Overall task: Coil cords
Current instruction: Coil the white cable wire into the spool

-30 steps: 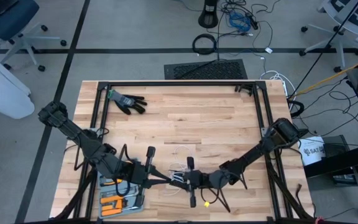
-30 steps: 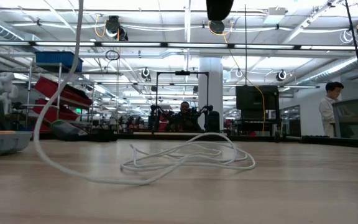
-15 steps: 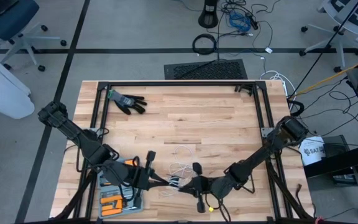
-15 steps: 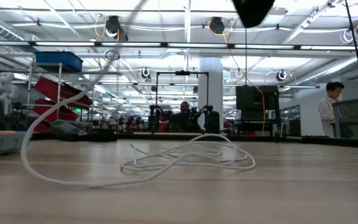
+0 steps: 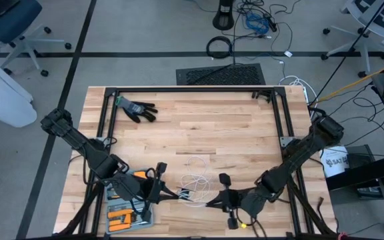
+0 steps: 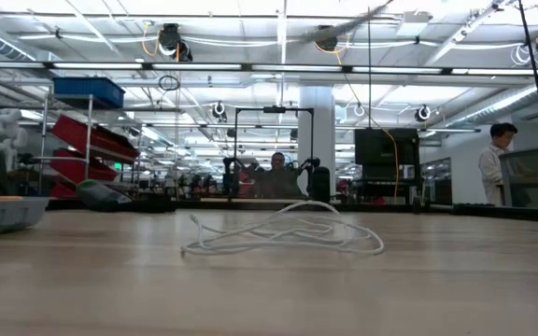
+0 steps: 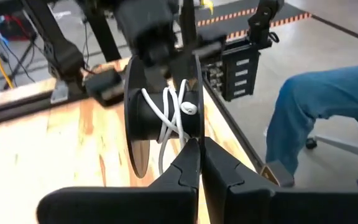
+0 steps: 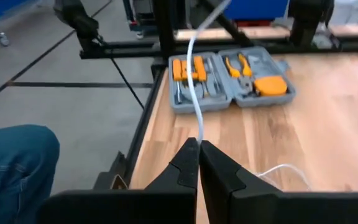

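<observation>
A thin white cord point(image 5: 193, 179) lies in loose loops on the wooden table; the low view shows the loops point(image 6: 283, 233) resting flat. A black spool point(image 7: 163, 112) with a few turns of cord wound on it sits just ahead of my left gripper point(image 7: 199, 152), which is shut near the table's near edge point(image 5: 181, 195). My right gripper point(image 8: 199, 155) is shut on a strand of the cord, close to the right of the left one point(image 5: 210, 201). My left gripper pinches the rim of one spool flange point(image 7: 196, 132) between its two fingertips. The spool is lifted clear of the table, with its flanges on edge. My right gripper pinches a single strand of the cord point(image 8: 198, 127) between its fingertips. The strand runs straight from the fingers toward the left arm, clear of the table.
An open grey tool case point(image 5: 122, 213) with orange tools lies at the near left corner; it also shows in the right wrist view point(image 8: 229, 81). A black glove point(image 5: 137, 108) lies at the far left. A black frame rail point(image 5: 192, 90) borders the table. A person's leg in jeans point(image 7: 328, 106) is close beyond the near edge.
My right gripper has gone toward the table's right and near edges, away from the left gripper, still shut on the cord. The slack strand that hung down and looped on the table has been drawn up clear of it. The far loops have stayed put.
</observation>
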